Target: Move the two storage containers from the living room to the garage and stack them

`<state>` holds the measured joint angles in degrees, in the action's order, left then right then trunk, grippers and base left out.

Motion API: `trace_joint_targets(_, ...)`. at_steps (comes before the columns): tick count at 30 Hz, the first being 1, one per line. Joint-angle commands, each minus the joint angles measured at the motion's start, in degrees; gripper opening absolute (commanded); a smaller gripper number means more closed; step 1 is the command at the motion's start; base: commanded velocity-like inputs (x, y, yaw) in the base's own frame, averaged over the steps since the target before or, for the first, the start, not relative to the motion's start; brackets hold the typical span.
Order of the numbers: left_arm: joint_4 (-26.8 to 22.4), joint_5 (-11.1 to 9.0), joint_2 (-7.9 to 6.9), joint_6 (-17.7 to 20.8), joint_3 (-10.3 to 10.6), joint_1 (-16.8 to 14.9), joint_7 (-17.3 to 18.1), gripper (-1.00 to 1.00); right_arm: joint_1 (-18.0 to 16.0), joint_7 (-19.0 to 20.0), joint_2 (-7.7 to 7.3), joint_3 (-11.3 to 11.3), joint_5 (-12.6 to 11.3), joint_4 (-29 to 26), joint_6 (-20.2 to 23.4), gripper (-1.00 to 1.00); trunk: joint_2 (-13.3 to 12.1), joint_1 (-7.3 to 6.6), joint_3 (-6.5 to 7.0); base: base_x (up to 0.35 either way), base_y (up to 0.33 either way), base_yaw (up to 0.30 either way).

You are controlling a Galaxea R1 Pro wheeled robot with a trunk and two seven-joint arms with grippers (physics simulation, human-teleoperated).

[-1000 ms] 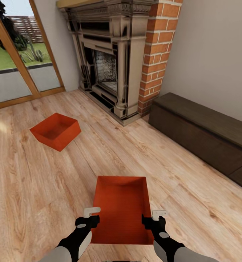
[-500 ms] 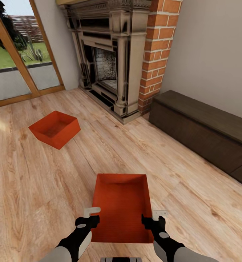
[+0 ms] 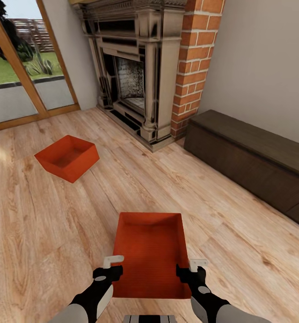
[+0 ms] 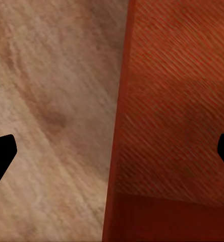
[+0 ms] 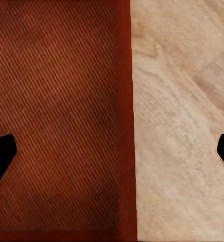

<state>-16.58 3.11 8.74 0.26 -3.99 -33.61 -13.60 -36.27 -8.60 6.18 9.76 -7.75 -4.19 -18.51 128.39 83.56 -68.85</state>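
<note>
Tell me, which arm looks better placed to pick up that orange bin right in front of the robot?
Neither alone, probably: the left claw straddles the near bin's left wall and the right claw straddles its right wall, both open, so a two-armed lift looks likeliest.

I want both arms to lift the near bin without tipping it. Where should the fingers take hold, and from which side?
Likely its two long side walls, from above, one gripper per side. The near bin is lidless with thin upright walls. The left gripper and right gripper are open, each straddling a wall, so closing there should pinch both rims evenly.
</note>
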Motion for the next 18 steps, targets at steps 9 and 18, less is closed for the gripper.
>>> trace_joint_targets(9,0.0,0.3,0.05,0.0,-0.4,0.0,0.0,1.00,0.0,-0.2,-1.70,0.5,-0.9,0.1,-0.1,1.00,0.0,-0.01,-0.04,0.000,0.000,0.000)
trace_joint_targets(18,0.0,0.3,0.05,0.0,-0.4,0.0,0.0,1.00,0.0,-0.2,-1.61,0.5,-0.8,0.1,-0.1,1.00,0.0,-0.01,-0.04,0.000,0.000,0.000)
